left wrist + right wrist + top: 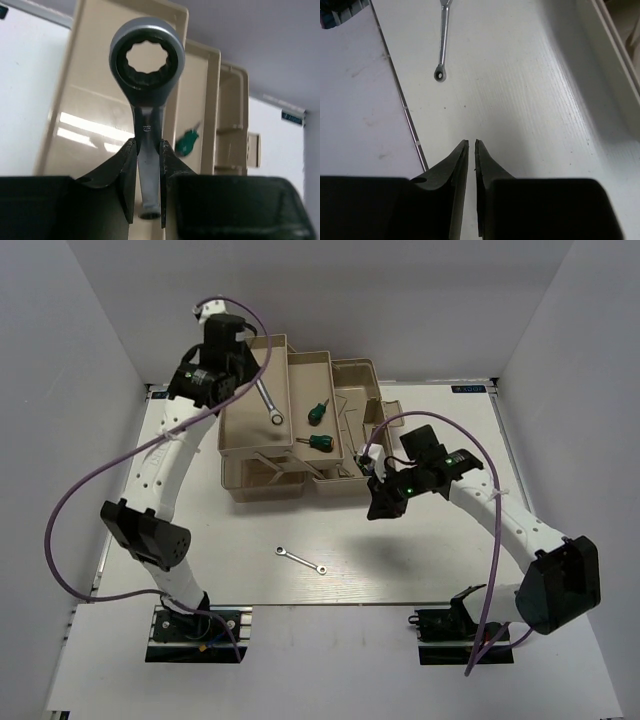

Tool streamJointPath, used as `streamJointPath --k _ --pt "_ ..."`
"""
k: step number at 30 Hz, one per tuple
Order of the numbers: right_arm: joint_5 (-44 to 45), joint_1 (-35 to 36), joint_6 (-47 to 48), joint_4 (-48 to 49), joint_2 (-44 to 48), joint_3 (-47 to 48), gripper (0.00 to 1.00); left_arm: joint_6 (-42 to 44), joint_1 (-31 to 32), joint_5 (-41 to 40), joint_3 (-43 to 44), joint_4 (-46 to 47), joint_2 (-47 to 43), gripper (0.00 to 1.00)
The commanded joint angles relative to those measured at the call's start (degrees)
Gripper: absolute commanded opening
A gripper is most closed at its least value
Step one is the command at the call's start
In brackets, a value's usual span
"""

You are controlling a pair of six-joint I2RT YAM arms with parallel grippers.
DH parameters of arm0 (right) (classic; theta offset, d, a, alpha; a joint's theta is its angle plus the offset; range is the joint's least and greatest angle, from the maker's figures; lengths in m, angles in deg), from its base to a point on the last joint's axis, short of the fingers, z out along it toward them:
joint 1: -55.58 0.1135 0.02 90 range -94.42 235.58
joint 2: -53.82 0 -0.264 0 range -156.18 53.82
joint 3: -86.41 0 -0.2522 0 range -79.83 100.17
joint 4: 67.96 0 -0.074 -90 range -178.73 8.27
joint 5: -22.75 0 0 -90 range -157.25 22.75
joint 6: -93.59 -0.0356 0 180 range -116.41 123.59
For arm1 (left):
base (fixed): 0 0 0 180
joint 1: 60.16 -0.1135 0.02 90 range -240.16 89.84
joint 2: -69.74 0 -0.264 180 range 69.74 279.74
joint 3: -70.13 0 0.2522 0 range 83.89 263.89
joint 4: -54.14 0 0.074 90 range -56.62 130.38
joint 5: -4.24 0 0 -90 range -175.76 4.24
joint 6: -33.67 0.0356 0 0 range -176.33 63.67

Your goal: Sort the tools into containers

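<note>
My left gripper point(243, 377) is shut on the long silver wrench point(266, 402), which hangs above the left beige tray point(240, 435). In the left wrist view the wrench's ring end point(147, 60) sticks up past the fingers point(129, 165) that clamp its shaft over the tray point(95, 100). Two green-handled screwdrivers point(318, 412) point(320, 443) lie in the middle tray point(335, 385). The short wrench point(301, 560) point(442, 45) lies on the table. My right gripper point(376, 508) point(471, 141) hovers over the table beside the toolbox, its jaws almost together with nothing between them.
The cantilever toolbox's right compartment point(356, 380) and lower tray point(262, 487) stand behind and left of my right gripper. A toolbox edge point(612, 65) runs along the right of the right wrist view. White walls enclose the table on three sides.
</note>
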State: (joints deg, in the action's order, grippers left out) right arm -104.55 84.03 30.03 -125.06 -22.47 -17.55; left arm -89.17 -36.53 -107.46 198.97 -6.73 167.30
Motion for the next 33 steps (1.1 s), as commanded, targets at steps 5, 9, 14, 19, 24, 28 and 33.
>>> streamJointPath --k 5,9,14,19,24,28,33 --pt "0.21 1.61 0.02 1.76 2.99 -1.81 0.16 -1.96 -9.39 12.28 12.26 2.12 5.44 0.0" --pt "0.65 1.61 -0.51 2.55 3.08 -2.51 0.18 -1.27 -11.07 21.83 11.48 2.11 9.84 0.0" --pt "1.0 2.23 -0.33 2.73 2.11 -1.29 0.31 2.68 -11.07 29.33 12.52 1.5 14.85 0.0" --pt "-2.5 2.4 2.9 1.42 -0.43 0.64 0.79 4.8 -11.07 31.71 14.9 -2.01 17.23 0.1" --pt "-4.45 4.77 4.24 2.63 -3.51 2.75 0.9 5.85 -12.12 29.44 13.58 -2.02 14.86 0.68" --pt "-1.91 9.24 6.52 3.87 -7.9 5.21 0.9 5.86 -12.65 30.04 16.22 -2.02 11.53 0.72" --pt "6.14 16.71 5.12 4.3 -17.29 11.09 0.85 7.69 -12.65 28.03 13.09 -3.33 -0.06 0.74"
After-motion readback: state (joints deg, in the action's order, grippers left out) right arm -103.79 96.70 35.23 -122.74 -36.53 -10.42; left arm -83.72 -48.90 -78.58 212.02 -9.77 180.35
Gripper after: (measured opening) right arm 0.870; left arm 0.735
